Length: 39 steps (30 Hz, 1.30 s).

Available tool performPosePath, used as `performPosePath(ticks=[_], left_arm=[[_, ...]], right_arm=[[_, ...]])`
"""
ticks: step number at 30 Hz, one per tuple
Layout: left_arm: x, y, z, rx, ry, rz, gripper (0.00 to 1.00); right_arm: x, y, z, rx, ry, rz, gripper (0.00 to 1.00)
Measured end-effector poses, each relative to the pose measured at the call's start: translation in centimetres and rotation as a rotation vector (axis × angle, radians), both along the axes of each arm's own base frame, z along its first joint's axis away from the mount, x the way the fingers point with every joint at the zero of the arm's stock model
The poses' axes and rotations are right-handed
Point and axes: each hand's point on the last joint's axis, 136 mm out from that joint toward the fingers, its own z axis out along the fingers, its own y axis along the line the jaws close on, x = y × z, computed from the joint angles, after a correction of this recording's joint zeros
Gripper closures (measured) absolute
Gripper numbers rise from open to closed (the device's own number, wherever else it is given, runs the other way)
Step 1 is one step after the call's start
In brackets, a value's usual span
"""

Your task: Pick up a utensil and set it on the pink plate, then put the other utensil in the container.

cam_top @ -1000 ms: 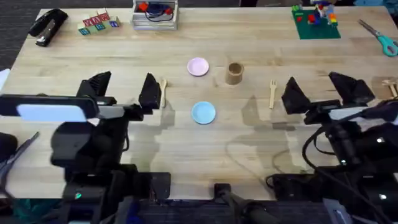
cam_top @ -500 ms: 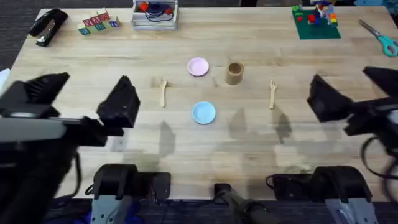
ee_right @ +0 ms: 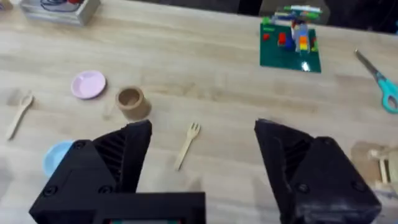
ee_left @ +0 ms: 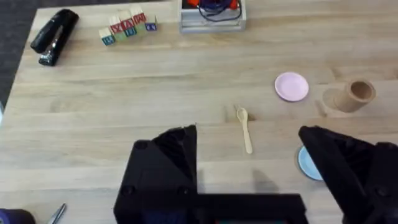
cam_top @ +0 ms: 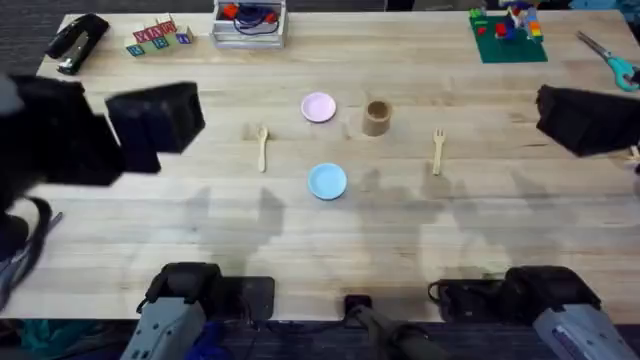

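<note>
Two grippers hang high above a wooden table (cam_top: pixel 200 230), both with fingers spread wide and holding nothing, neither yet near any of the task's things. Nearest the arms' bases lies the light-blue plate (cam_top: pixel 327 181), a decoy of the same size as the target dish. Just beyond it, to its left, rests the spoon-headed utensil (cam_top: pixel 262 147); to its right, well apart, lies the fork (cam_top: pixel 438 150). Farther still stand the pink plate (cam_top: pixel 318 107) and, just beside it, the tan container (cam_top: pixel 376 117), upright and open-topped.

In the left wrist view the left gripper (ee_left: pixel 249 162) frames the spoon, which lies ahead of the gap between the open fingers, slightly off centre. In the right wrist view the right gripper (ee_right: pixel 202 162) frames the fork in much the same way, with the container beyond it.

Risks from here, as a judgement: both utensils are thin and flat on the wood, so fingertips descending off line could slide over them or nudge them askew instead of pinching them. The blue plate sits closer than the pink one and could be mistaken for the drop point. The container is narrow and light-looking; a fork lowered at a slant or against its rim could tip it toward the pink plate.
</note>
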Motion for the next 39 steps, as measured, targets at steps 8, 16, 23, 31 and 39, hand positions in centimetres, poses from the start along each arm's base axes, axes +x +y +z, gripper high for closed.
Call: performPosePath(ticks=[8, 16, 23, 31, 39], left_arm=[[2.1, 0.0, 0.7, 0.0, 0.121, 0.0, 0.008], [1.8, 0.0, -1.6, -0.002, 0.345, 0.0, 0.007], [2.1, 0.0, -3.4, -0.002, 0.49, 0.0, 0.007], [2.6, 0.0, -4.3, -0.002, 0.546, 0.0, 0.007], [2.9, -0.4, -5.5, -0.027, 0.621, -0.01, 0.006]], right_arm=[[1.7, 0.0, -1.0, -0.006, 0.249, 0.004, 0.008], [3.7, 0.0, -0.7, -0.007, 0.362, 0.004, 0.008], [4.6, 0.0, -0.3, -0.007, 0.356, 0.004, 0.005], [4.6, 0.0, -0.3, -0.007, 0.356, 0.004, 0.005], [4.6, 0.0, -0.3, -0.007, 0.356, 0.004, 0.005]])
